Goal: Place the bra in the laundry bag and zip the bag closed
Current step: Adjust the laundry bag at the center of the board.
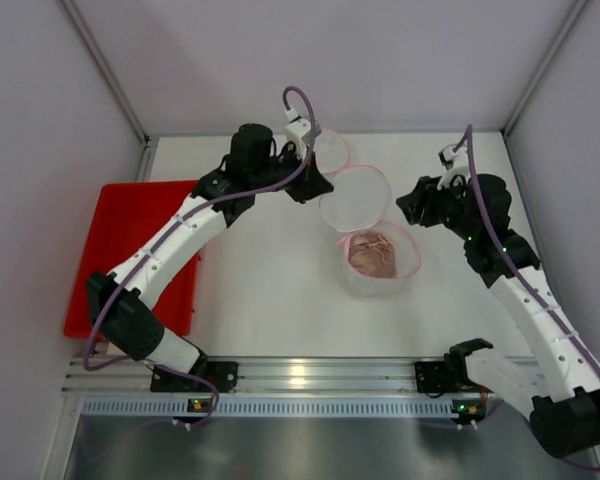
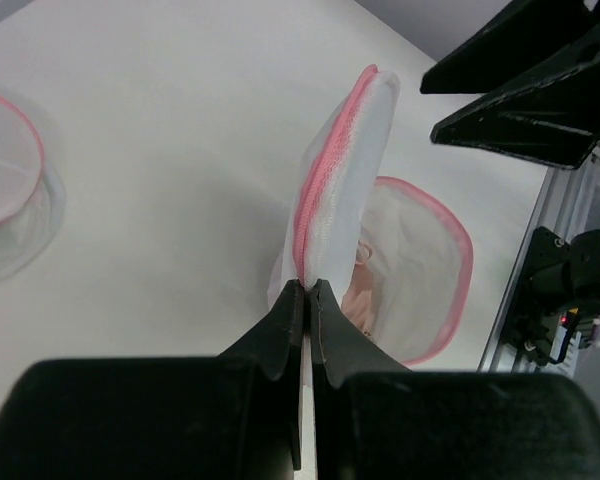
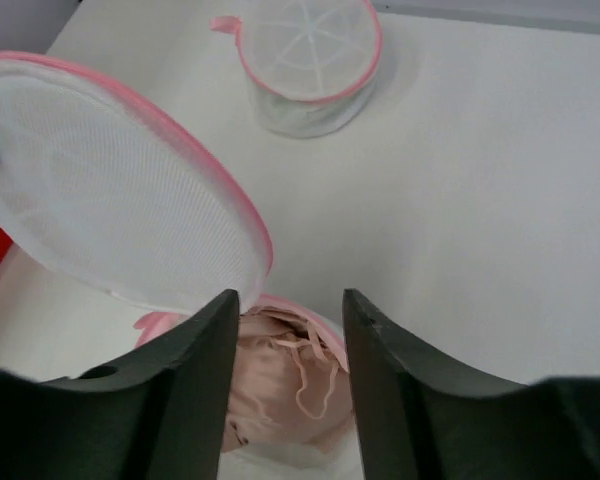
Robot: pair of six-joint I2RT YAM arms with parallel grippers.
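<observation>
The left arm (image 1: 170, 245) runs from its base at the near left corner diagonally up and across the worktop (image 1: 270, 300), with its wrist over the far middle. The left tool (image 2: 307, 285) is closed, pinching the pink-trimmed edge of the lid (image 2: 345, 170) of the bag (image 2: 425, 270) and holding that round mesh flap raised on edge.

The right arm (image 1: 525, 290) rises from the near right corner and leans inward. The right tool (image 3: 288, 297) points nearly level toward the raised lid from the right. Its jaws stand apart with nothing between them, hovering well above the worktop, beyond and to the right of the opening.

The bra (image 3: 280, 385), pale pink, lies bunched inside the bag, which stands upright near the middle of the worktop with its zip undone.

There are two arms, two tools and one bra. There are two mesh bags: the open one and a second bag (image 3: 305, 60), farther back and apart from the first, with its lid lying flat on top. One red tray (image 1: 130, 250) lies at the left edge, partly overlapped by the left arm in the top view.
</observation>
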